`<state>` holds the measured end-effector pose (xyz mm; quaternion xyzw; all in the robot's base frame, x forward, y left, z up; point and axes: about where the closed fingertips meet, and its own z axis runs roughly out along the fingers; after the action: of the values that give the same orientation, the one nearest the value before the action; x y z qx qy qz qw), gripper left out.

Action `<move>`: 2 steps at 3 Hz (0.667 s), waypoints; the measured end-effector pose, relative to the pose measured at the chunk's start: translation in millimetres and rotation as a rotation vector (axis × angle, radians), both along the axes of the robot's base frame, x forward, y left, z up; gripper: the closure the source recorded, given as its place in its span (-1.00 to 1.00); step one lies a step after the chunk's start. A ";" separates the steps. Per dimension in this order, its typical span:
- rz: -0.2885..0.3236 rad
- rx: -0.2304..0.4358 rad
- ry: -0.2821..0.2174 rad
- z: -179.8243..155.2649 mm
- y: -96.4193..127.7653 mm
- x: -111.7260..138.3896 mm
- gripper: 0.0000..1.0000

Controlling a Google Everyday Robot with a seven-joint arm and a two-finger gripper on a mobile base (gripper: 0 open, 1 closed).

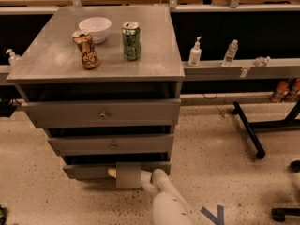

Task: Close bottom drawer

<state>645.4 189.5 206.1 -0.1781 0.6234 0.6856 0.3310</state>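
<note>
The bottom drawer [89, 171] is the slimmest grey front, lowest of three in the grey cabinet [56, 60]. It stands out a little from the cabinet, with a dark gap above it. My gripper [112, 173] is low at the floor, right against the middle of this drawer's front, and reaches in from the lower right on my white arm [164, 205]. A grey block [128, 175] covers part of the gripper and the drawer's knob.
The middle drawer [112, 144] and the top drawer [103, 113] also stand slightly out. A white bowl [95, 28], a green can [131, 41] and a brown can [86, 49] stand on the cabinet top. A black stand leg [248, 130] lies on the floor at right.
</note>
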 end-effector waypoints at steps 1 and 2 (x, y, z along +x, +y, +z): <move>-0.040 0.014 -0.004 6.6 -11.3 17.9 1.00; -0.040 0.014 -0.004 6.6 -11.3 16.6 1.00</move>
<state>661.9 178.2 212.7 -0.1645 0.6213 0.6828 0.3473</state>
